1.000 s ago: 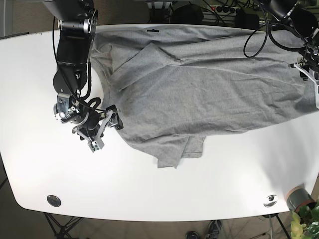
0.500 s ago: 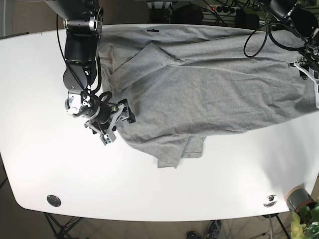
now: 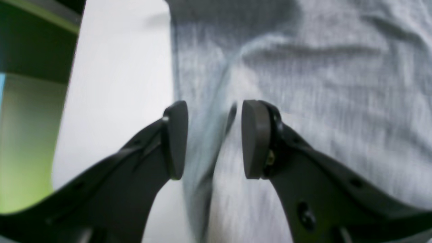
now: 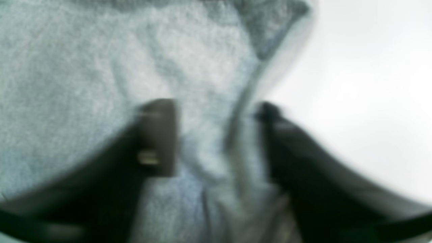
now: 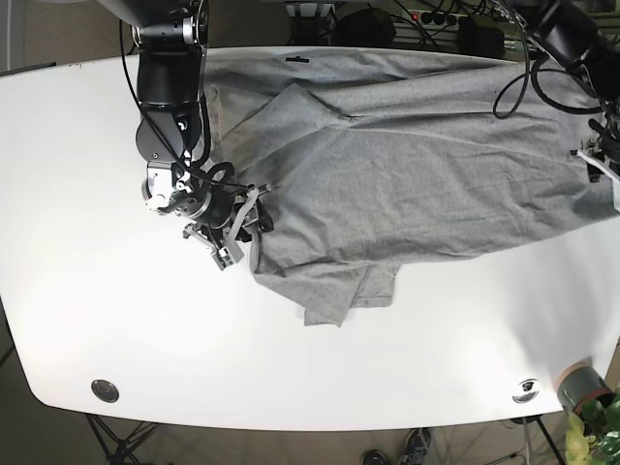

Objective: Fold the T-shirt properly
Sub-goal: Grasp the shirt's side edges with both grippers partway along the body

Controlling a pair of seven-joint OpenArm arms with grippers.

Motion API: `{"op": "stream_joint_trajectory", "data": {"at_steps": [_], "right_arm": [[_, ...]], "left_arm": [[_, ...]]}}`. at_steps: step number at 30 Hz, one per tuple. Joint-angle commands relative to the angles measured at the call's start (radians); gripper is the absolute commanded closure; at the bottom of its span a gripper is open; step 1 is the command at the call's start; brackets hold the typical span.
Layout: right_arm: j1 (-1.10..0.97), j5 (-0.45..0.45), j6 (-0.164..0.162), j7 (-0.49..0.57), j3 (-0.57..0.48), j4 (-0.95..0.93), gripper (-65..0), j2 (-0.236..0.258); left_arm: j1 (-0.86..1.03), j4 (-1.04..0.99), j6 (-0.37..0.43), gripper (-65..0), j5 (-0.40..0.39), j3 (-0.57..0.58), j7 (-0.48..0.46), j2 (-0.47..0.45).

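The grey T-shirt [image 5: 407, 165] lies spread and wrinkled across the white table [image 5: 77, 291], with a sleeve [image 5: 344, 295] sticking out toward the front. My right gripper [image 5: 244, 225] is at the shirt's left edge. In the blurred right wrist view it [image 4: 216, 135] is closing, with the shirt's hem [image 4: 243, 101] running between its fingers. My left gripper [image 5: 599, 155] is at the shirt's far right edge. The left wrist view shows it [image 3: 214, 138] open, its pads standing either side of a raised fold of cloth [image 3: 202, 141].
A plant pot [image 5: 581, 387] stands past the table's front right corner. Round fittings [image 5: 105, 389] [image 5: 526, 389] sit in the tabletop near the front edge. Cables and dark gear [image 5: 387, 24] lie behind the table. The table's edge [image 3: 72, 84] runs close to my left gripper.
My right gripper has slid right across the bare table onto the shirt's left edge, nudging that edge inward. The left gripper has shifted slightly down along the right edge.
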Motion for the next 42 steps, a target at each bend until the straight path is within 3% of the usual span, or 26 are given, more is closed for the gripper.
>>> {"op": "stream_joint_trajectory", "data": {"at_steps": [1,3,10,14,17,21,28,33,42], "right_arm": [[0.012,-0.004,0.004,-0.021,-0.001,-0.003,-9.8,0.000],[0.012,-0.004,0.004,-0.021,-0.001,-0.005,-1.9,0.000],[0.023,-0.001,0.004,-0.016,0.010,-0.003,-2.2,0.001],[0.029,-0.007,0.002,-0.016,0.105,-0.005,-2.1,0.004],[0.032,-0.008,0.005,-0.019,0.162,0.000,-2.1,0.012],[0.027,0.001,0.005,-0.022,0.168,0.000,-2.1,0.064],[-0.006,0.001,0.015,-0.022,0.212,0.000,-2.1,0.107],[-0.023,0.001,0.015,-0.021,0.216,0.000,-2.1,0.119],[-0.078,0.001,0.015,-0.022,0.216,0.109,-2.1,0.127]], "left_arm": [[-0.040,-0.057,0.069,-24.9,-0.027,0.016,-0.058,-0.067],[-0.059,-0.115,0.103,-25.6,-0.028,0.034,-0.072,-0.093],[-0.106,-0.253,0.187,-42.5,-0.028,0.062,-0.152,-0.150],[-0.106,-0.289,0.210,-46.7,-0.028,0.067,-0.198,-0.161],[-0.105,-0.292,0.210,-46.5,-0.028,0.070,-0.206,-0.161],[-0.109,-0.292,0.210,-46.5,-0.028,0.073,-0.206,-0.156],[-0.112,-0.287,0.209,-46.5,-0.034,0.172,-0.206,-0.149],[-0.140,-0.290,0.209,-46.8,-0.117,0.185,-0.206,-0.120],[-0.198,-0.299,0.215,-46.7,-0.202,0.320,-0.206,-0.115]]}}
